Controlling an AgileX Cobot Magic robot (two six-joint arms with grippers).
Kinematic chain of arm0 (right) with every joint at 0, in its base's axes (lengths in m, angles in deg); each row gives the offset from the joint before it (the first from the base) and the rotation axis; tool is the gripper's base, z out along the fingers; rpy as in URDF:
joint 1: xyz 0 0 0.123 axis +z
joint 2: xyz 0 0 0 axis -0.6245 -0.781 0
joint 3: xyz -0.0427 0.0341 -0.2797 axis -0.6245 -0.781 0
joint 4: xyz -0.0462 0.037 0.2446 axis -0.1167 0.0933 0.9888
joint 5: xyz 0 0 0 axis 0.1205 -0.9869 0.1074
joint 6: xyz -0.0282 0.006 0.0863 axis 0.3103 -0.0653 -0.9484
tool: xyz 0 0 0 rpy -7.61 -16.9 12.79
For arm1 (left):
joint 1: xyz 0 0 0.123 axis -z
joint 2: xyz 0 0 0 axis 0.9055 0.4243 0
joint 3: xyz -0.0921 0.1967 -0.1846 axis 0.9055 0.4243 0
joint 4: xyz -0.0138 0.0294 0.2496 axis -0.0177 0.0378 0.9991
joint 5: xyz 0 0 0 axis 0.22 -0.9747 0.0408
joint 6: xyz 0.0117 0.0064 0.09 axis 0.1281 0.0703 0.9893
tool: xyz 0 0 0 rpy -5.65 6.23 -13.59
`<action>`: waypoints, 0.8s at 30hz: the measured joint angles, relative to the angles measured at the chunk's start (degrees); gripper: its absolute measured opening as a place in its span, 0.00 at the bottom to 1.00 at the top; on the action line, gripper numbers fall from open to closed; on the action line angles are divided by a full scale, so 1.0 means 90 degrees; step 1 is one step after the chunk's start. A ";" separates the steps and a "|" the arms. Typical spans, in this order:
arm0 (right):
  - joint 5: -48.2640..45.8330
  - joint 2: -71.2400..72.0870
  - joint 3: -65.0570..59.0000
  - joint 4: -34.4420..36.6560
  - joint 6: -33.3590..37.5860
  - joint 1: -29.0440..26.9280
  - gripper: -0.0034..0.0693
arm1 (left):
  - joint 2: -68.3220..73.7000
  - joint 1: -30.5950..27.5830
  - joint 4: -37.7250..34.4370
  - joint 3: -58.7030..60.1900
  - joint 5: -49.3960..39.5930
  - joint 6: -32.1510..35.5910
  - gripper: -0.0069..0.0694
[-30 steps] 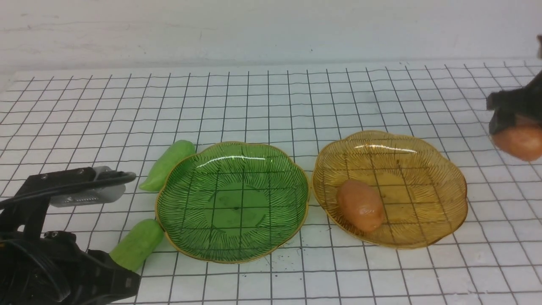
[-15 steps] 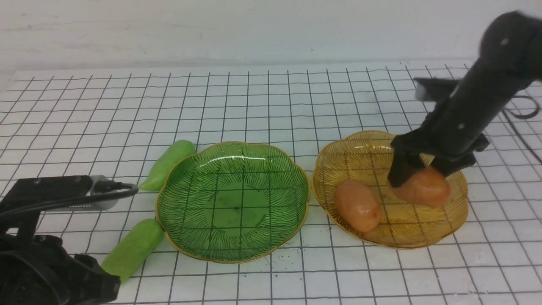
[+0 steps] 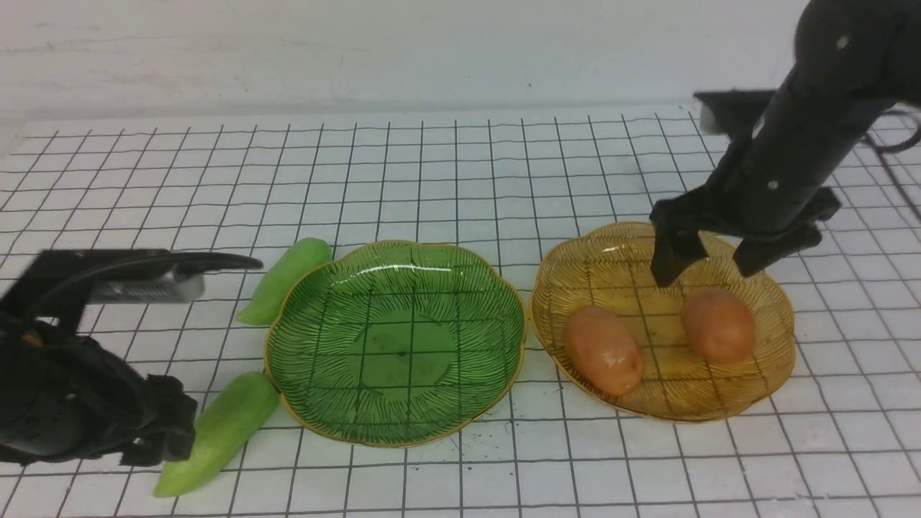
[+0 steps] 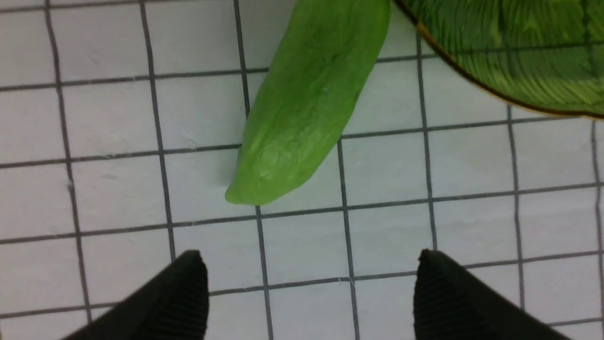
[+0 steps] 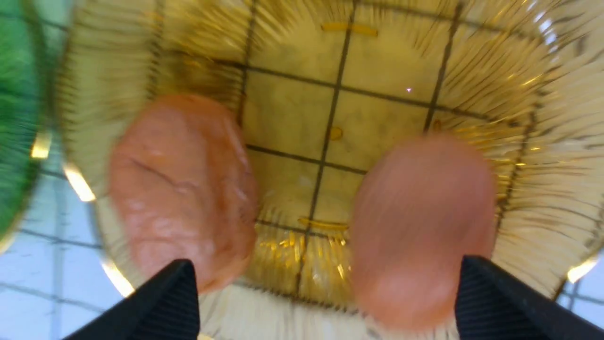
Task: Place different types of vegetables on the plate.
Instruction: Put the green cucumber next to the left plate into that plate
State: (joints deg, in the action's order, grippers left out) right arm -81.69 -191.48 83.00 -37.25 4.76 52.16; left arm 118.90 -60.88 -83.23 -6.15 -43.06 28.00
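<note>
Two orange-brown potatoes (image 3: 603,349) (image 3: 717,325) lie in the amber plate (image 3: 619,259). My right gripper (image 3: 709,270) hangs open just above the right one; in the right wrist view its jaws (image 5: 325,262) stand wide over both potatoes (image 5: 184,189) (image 5: 420,226). The green plate (image 3: 394,403) holds nothing. One light-green cucumber (image 3: 284,280) lies at its far left rim, the other (image 3: 216,432) at its near left. My left gripper (image 3: 169,428) is open beside the near cucumber (image 4: 306,104), whose tapered end lies ahead of the fingertips, not between them.
Both plates stand side by side on a white mat with a black grid (image 3: 460,180). The green plate's rim (image 4: 495,89) shows beside the near cucumber in the left wrist view. A pale wall runs along the back.
The right gripper carried a potato into the amber plate, let it go and rose. The left jaws opened wide, and the near cucumber now lies free with its tapered end showing.
</note>
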 joint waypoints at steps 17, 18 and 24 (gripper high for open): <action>-0.0118 0.1766 -0.0718 0.0062 -0.0060 0.0000 0.87 | 0.2415 0.0000 -0.0149 -0.0029 0.1352 0.0772 0.61; -0.0118 0.1766 -0.0718 0.0062 -0.0060 0.0000 0.87 | 0.2421 0.0000 -0.0142 -0.0051 0.1260 0.0692 0.53; -0.0118 0.1766 -0.0737 -0.0047 -0.0060 0.0000 0.86 | 0.1855 0.0000 0.0368 -0.0583 -0.0008 -0.0074 0.54</action>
State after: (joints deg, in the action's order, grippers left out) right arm -82.75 -175.59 76.37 -37.67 4.21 52.16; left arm 135.59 -60.88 -79.92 -11.40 -43.14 27.34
